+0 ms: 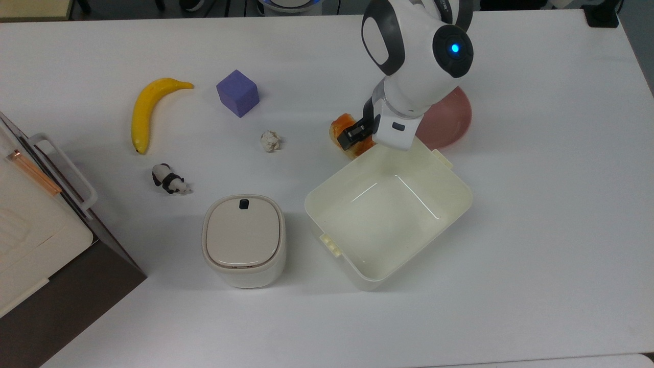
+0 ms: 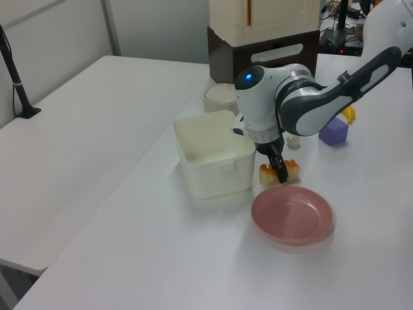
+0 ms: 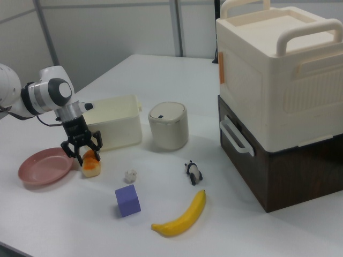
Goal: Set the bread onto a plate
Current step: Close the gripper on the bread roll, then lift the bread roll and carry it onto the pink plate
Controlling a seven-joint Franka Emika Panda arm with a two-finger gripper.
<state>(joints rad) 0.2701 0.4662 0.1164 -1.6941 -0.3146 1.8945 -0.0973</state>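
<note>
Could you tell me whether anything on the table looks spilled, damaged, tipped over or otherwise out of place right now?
Nothing stands out. The glossy orange-brown bread bun lies flat on the white table beside the round pink plastic plate, with the gripper open and straddling it. The large cream rectangular tub sits upright and holds nothing.
</note>
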